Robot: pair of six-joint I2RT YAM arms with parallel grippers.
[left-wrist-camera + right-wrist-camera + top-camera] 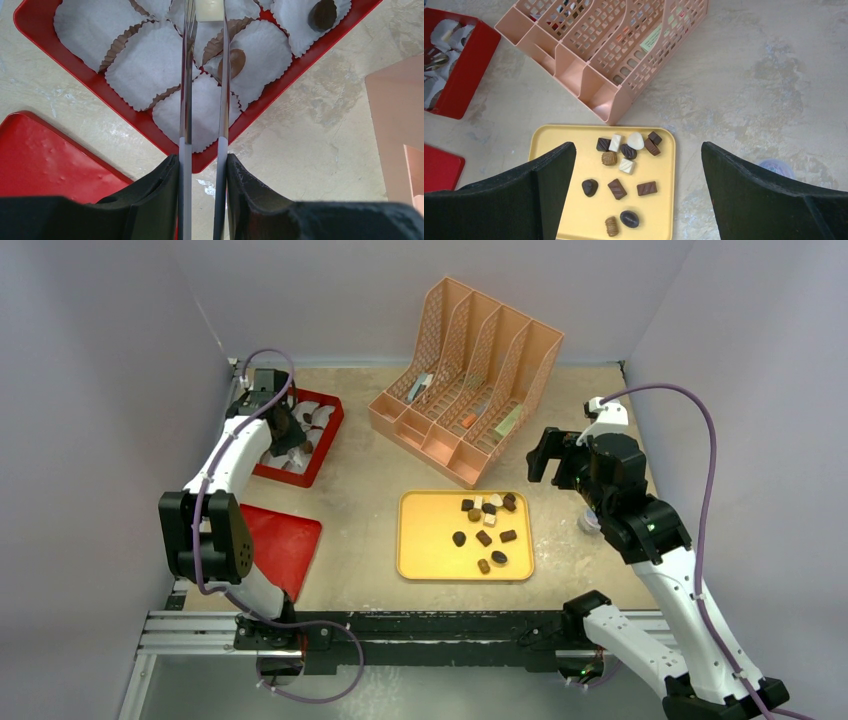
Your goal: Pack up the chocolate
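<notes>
On the table [370, 470]: chocolate [617, 188] in two spots.
Most lies on the yellow tray [549, 145]; two brown bits [236, 62] sit in the red box [40, 30]. Your left gripper [202, 175] squeezes tweezers [185, 100] that pinch a white bit [209, 9]; your right gripper [548, 458] hangs wide apart.

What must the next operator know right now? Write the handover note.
Left gripper: shut on tweezers, which pinch a cream-white chocolate over the red box of paper liners.
Right gripper: open, empty, hovering off the far right corner of the yellow tray.
Done: two pieces sit in liners, a dark round one and a caramel-brown one.
Left to do: set the cream piece in a liner, then move a dozen or so chocolates from the tray; the other liners in view look empty.
</notes>
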